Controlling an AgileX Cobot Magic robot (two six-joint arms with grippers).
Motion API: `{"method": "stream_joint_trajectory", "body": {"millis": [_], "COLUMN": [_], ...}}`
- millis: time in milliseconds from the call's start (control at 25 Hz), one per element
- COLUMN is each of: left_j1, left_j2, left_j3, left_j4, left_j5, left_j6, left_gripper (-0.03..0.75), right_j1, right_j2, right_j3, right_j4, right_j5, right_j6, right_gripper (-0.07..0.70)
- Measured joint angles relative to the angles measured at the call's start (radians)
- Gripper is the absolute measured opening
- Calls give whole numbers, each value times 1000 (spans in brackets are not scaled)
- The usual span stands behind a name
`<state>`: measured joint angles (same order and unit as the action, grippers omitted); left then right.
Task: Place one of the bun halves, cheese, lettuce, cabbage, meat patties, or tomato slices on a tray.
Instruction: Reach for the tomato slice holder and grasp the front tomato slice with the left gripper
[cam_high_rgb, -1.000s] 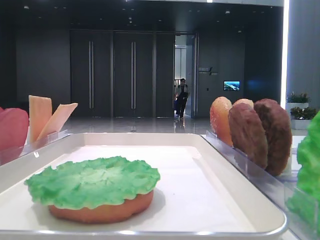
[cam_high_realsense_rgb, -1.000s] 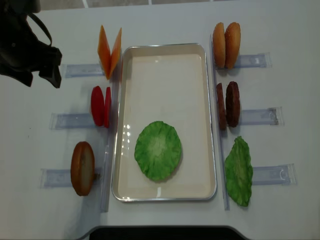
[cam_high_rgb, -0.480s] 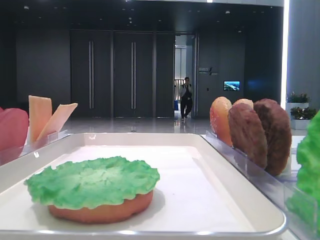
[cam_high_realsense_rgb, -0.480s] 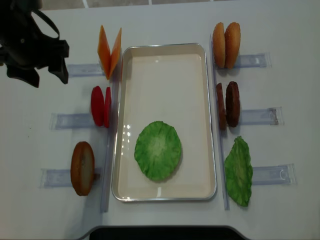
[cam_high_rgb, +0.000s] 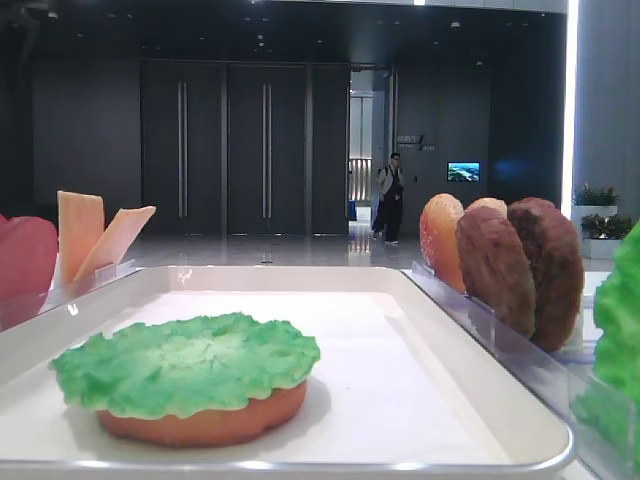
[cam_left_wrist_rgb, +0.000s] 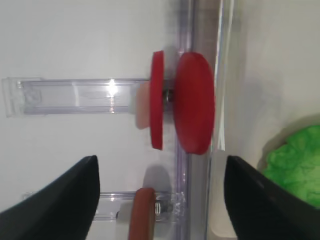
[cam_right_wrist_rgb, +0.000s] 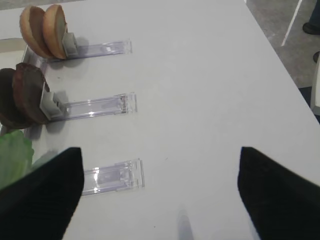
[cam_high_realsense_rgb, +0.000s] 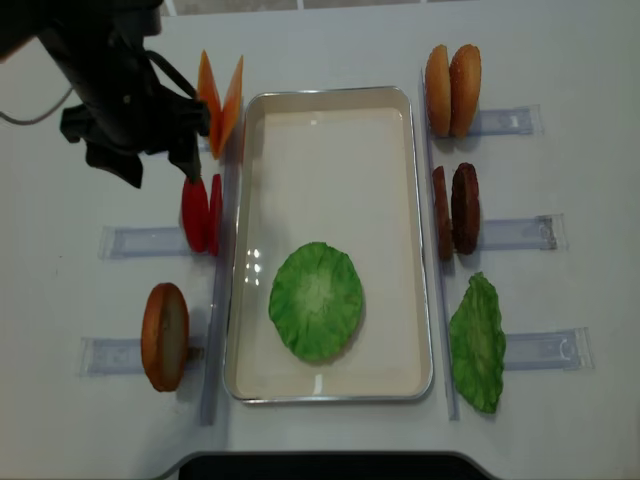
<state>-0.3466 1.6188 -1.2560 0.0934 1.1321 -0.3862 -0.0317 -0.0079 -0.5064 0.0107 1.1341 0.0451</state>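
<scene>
Tomato slices (cam_high_realsense_rgb: 201, 213) stand upright in a clear rack (cam_high_realsense_rgb: 150, 241) just left of the tray (cam_high_realsense_rgb: 330, 110), where lettuce (cam_high_realsense_rgb: 316, 300) covers a bun half (cam_high_rgb: 200, 425), while the left gripper (cam_high_realsense_rgb: 158, 170) hovers above them, jaws apart and empty.

Lettuce (cam_high_realsense_rgb: 316, 300) flat atop bun half (cam_high_rgb: 200, 422) in tray (cam_high_realsense_rgb: 330, 392).
</scene>
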Motion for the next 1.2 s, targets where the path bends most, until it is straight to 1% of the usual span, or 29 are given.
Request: {"method": "stream_joint_trajectory", "body": {"millis": [120, 280, 760, 1200], "left_j1": [-52, -86, -89, -95], "left_j2": [17, 43, 162, 230], "left_j3": [0, -8, -80, -89], "left_j4": [2, 12, 8, 1], "left_j5": [-5, -20, -52, -62], "left_j6": [-28, -60, -61, -58], "left_gripper": [591, 591, 591, 590], "right_j1": [0, 0, 0, 0], "right_j2": [0, 0, 0, 0], "right_j3": [0, 0, 0, 0], "right_j4": [0, 0, 0, 0], "right_j5": [0, 0, 0, 0], "right_j6": [0, 0, 0, 0], "right_gripper": [592, 592, 592, 592]}}
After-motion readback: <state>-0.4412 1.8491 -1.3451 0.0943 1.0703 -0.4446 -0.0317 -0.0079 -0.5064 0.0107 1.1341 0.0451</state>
